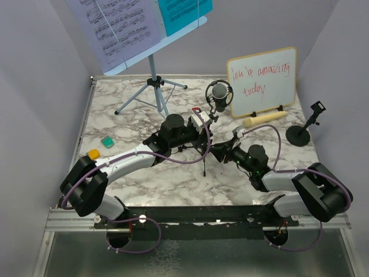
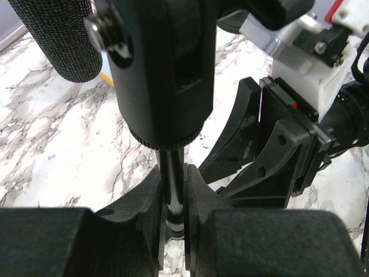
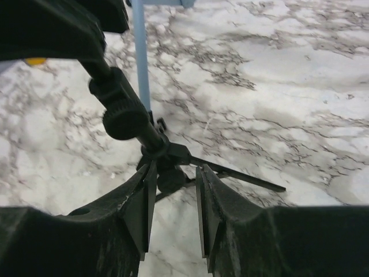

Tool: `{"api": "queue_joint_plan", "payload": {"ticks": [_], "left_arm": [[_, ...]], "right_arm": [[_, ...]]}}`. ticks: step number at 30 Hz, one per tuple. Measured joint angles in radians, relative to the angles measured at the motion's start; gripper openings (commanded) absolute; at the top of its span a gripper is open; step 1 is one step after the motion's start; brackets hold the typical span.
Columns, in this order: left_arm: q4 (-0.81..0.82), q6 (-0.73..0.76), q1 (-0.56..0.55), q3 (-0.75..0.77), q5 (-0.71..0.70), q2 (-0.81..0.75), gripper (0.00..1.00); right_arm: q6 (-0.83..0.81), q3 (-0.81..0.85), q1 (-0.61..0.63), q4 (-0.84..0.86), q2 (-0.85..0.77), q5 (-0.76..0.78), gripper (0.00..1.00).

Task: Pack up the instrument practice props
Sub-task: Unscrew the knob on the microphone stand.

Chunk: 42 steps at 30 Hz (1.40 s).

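None of the props is packed yet: your left tool [image 2: 174,199] clenches the black studio microphone [image 2: 164,75] by its stem at the middle of the bench [image 1: 144,187]. Your right tool [image 3: 174,199] sits released around its small tripod [image 3: 173,157]. The music rack [image 1: 154,68] and cream handheld microphone [image 1: 264,119] wait.

A wood-framed whiteboard [image 1: 263,82] stood propped upright at the far right of the marble-patterned tabletop [image 1: 173,182], with red handwriting that read "you're amazing today". Near the left edge lay a small green block [image 1: 107,141]. A small orange block [image 1: 93,153] sat closer to the near edge, apart from it. Plain grey walls [image 1: 34,86] enclosed the tabletop on three sides.
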Motion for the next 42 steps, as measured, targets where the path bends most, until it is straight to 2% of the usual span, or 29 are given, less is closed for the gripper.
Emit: {"api": "queue_joint_plan", "payload": {"ticks": [6, 10, 14, 25, 42], "left_arm": [[0.000, 0.000, 0.000, 0.000, 0.000, 0.000, 0.00], [0.000, 0.000, 0.000, 0.000, 0.000, 0.000, 0.00], [0.000, 0.000, 0.000, 0.000, 0.000, 0.000, 0.00], [0.000, 0.001, 0.000, 0.000, 0.000, 0.000, 0.00], [0.000, 0.002, 0.002, 0.000, -0.001, 0.000, 0.00]], "right_arm": [[-0.116, 0.000, 0.000, -0.072, -0.011, 0.023, 0.46], [-0.100, -0.005, 0.000, -0.079, -0.047, 0.025, 0.55], [-0.040, -0.034, 0.000, -0.037, -0.095, 0.023, 0.58], [0.040, -0.032, -0.010, 0.010, -0.157, 0.009, 0.52], [0.168, -0.011, -0.051, 0.129, -0.041, -0.032, 0.42]]}}
